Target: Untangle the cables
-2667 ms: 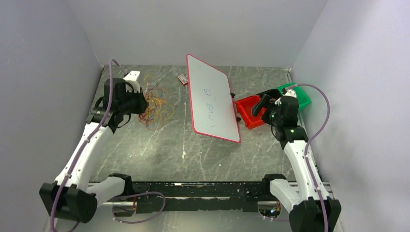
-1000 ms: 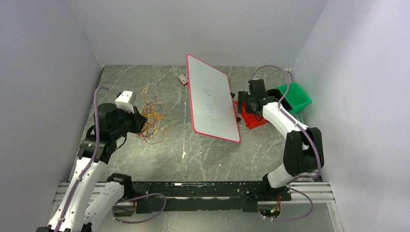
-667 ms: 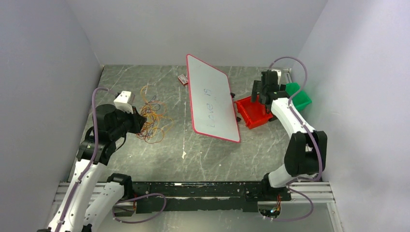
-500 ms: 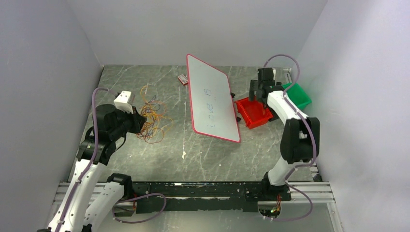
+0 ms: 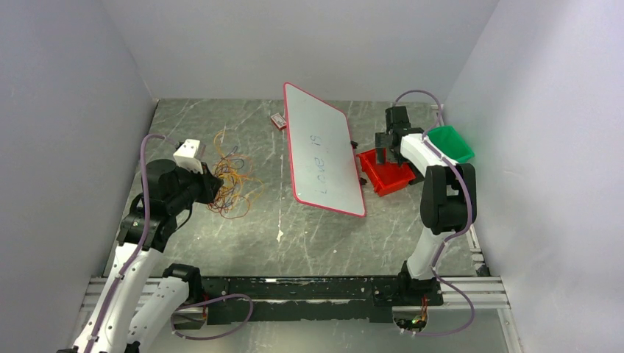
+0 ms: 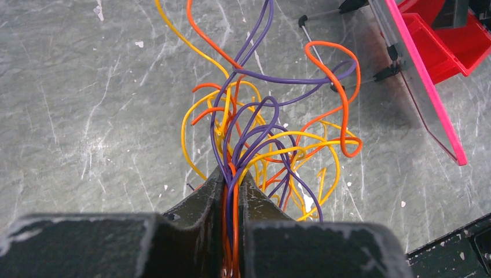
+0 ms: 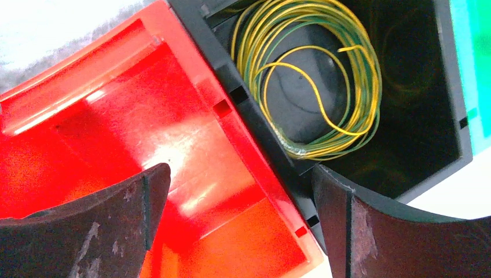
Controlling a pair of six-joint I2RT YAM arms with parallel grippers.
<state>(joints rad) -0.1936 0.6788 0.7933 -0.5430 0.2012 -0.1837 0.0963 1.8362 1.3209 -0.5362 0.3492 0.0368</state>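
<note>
Between left gripper (image 6: pixel 232 184) tips, cables (image 6: pixel 255 134) clamped, loops fanned ahead

The left arm (image 5: pixel 136 246) reaches along the left edge of the table (image 5: pixel 243 235), the left tool (image 6: pixel 231 188) clamped tight on the cables (image 6: pixel 255 145). The right arm (image 5: pixel 441 198) stretches toward the far right corner, elbow raised, the right tool (image 7: pixel 240 179) spread wide.

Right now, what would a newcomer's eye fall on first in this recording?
The bright tangle of orange, yellow and purple cables at the left, with a few strands pinched in the left gripper. Next, the pink-rimmed whiteboard in the middle, and the right gripper open over the red bin beside a black bin holding a yellow-green wire coil.
</note>
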